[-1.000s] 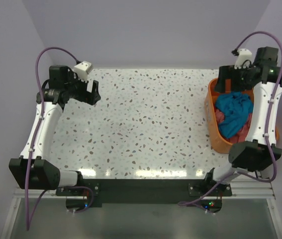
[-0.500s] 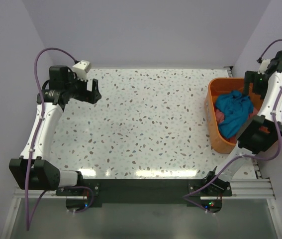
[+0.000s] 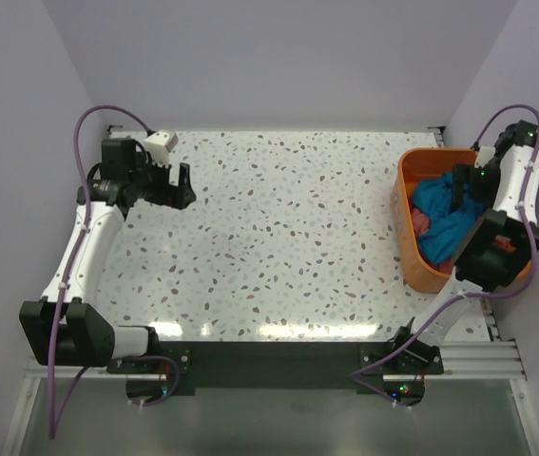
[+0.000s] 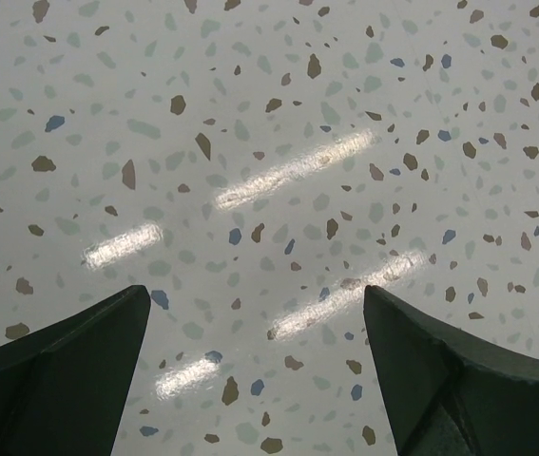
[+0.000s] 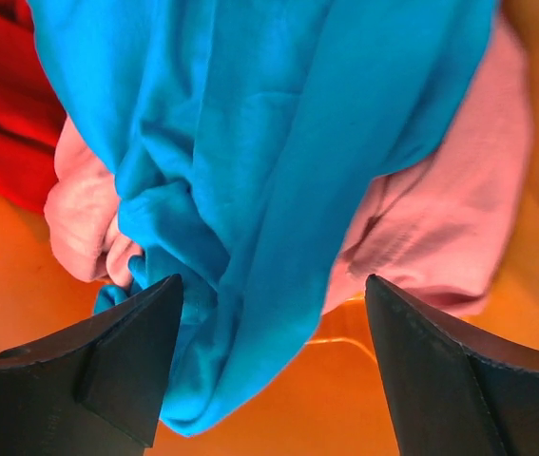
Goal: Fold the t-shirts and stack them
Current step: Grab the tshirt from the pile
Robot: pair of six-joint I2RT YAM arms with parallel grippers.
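A crumpled teal-blue t-shirt [image 3: 443, 217] lies on top of a pink one [image 3: 422, 222] inside the orange tub [image 3: 412, 252] at the table's right. In the right wrist view the teal shirt [image 5: 250, 142] drapes over the pink shirt [image 5: 431, 237] and a red one [image 5: 3, 123]. My right gripper [image 3: 465, 186] is open just above the tub's far end, over the teal shirt [image 5: 274, 313]. My left gripper [image 3: 182, 185] is open and empty above the bare table at the far left [image 4: 255, 313].
The speckled terrazzo table [image 3: 279, 237] stretches between the arms. Purple walls close in at the back and both sides. The right arm's elbow [image 3: 490, 256] hangs over the tub's near end.
My right gripper swung out to the far right, then came back down over the tub's far end. My left gripper shifted slightly downward.
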